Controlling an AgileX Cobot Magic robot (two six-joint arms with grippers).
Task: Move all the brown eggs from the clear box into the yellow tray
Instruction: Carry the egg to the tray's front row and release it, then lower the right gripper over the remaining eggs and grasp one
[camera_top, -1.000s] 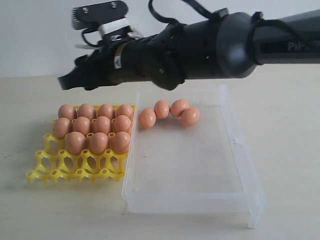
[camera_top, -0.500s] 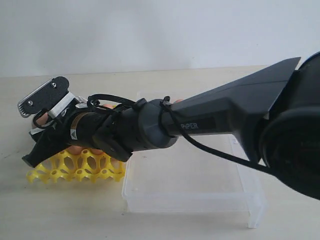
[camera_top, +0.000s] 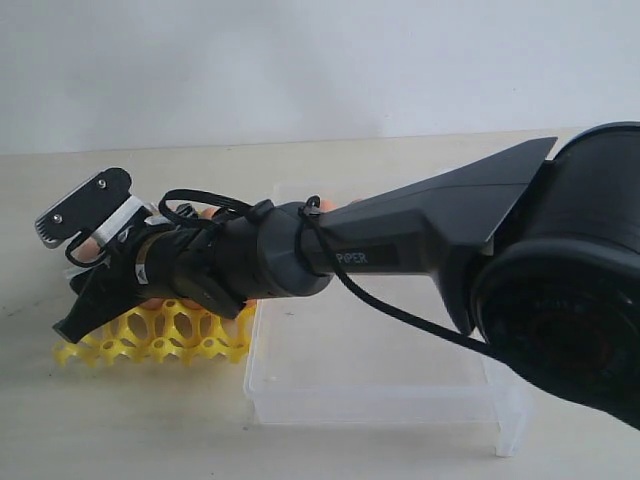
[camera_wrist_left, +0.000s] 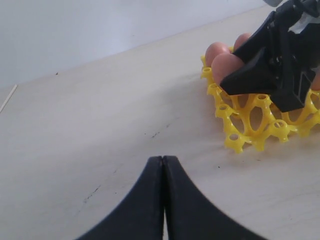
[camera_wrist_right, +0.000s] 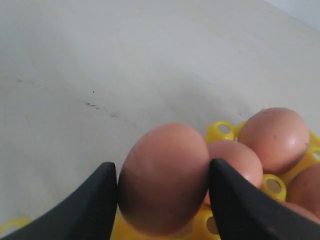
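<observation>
1. Right wrist view first: we see the right gripper (camera_wrist_right: 162, 165) clamped on one brown egg (camera_wrist_right: 162, 177), with a black finger (camera_wrist_right: 95, 205) pressed to each side of the shell
2. That egg hangs low over an edge of the yellow tray (camera_wrist_right: 220, 131), and we cannot tell whether it is resting in a cup yet
3. Just beside it, other brown eggs (camera_wrist_right: 280, 137) stand in the tray's cups, and the nearest one is right up against the held shell
4. Over to the exterior view: the right arm (camera_top: 400, 235) reaches across the clear box (camera_top: 380, 400) to the tray's left side with the gripper tilted downward, and it hides the far end of the box from us
5. We see the tray lying just left of the box on the table (camera_top: 150, 420), and its front lattice row shows below the arm
6. Left wrist view now: the left gripper (camera_wrist_left: 163, 165) has its two tips pressed together, and we find it well above the table, well away from the tray
</observation>
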